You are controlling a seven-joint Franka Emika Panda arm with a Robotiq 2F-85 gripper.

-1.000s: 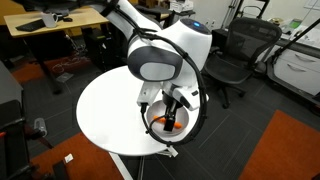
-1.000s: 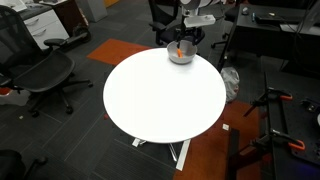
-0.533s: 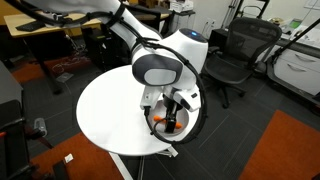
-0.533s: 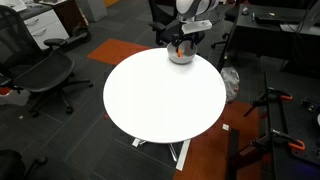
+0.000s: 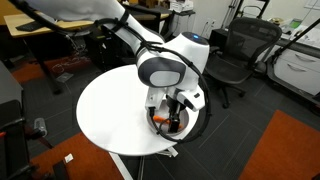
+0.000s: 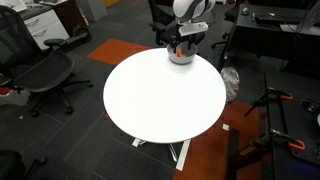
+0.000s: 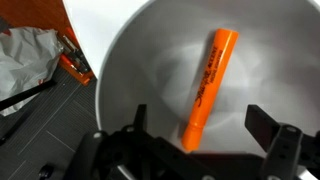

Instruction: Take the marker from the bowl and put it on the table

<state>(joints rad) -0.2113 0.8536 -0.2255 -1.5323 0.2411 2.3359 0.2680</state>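
Note:
The orange marker (image 7: 208, 88) lies inside the light grey-white bowl (image 7: 130, 70), seen close in the wrist view. My gripper (image 7: 197, 128) is open, its two dark fingers on either side of the marker's near end, not touching it. In both exterior views the gripper (image 5: 170, 113) (image 6: 180, 44) hangs down into the bowl (image 5: 190, 130) (image 6: 181, 59), which sits at the edge of the round white table (image 5: 110, 115) (image 6: 160, 95). A bit of orange shows in the bowl (image 5: 171, 125).
Black office chairs (image 5: 235, 55) (image 6: 40, 70) stand around the table. A wooden desk (image 5: 50, 30) is behind. An orange rug patch (image 5: 285, 150) and dark carpet lie below. Crumpled white plastic and an orange tool (image 7: 70, 60) lie on the floor beside the bowl.
The arm has lowered a little, bringing the gripper down into the bowl around the marker. The marker and bowl have not moved.

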